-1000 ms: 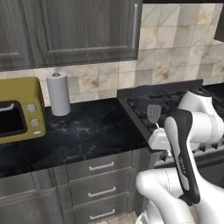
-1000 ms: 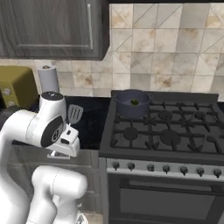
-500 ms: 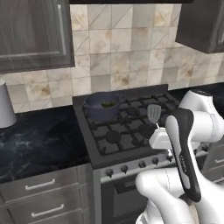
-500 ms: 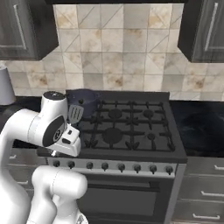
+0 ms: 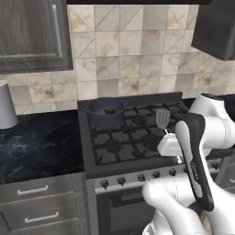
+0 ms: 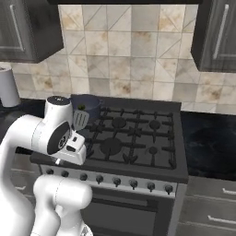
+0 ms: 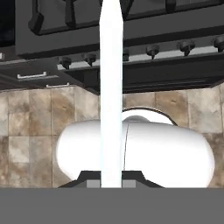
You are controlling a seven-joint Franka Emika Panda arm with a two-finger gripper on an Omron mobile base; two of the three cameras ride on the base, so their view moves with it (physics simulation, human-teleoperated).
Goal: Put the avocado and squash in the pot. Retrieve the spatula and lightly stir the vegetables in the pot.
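Spatula (image 5: 162,117) clamped upright in closed pincer (image 7: 111,183) above stove (image 5: 133,153) front edge, pot (image 5: 106,111) with green inside on back-left burner; risk: head clips pot rim on swing-in, tipping pot or twisting handle loose from thin grip.

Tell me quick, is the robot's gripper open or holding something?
Gripper: shut on the spatula, head up above the stove.
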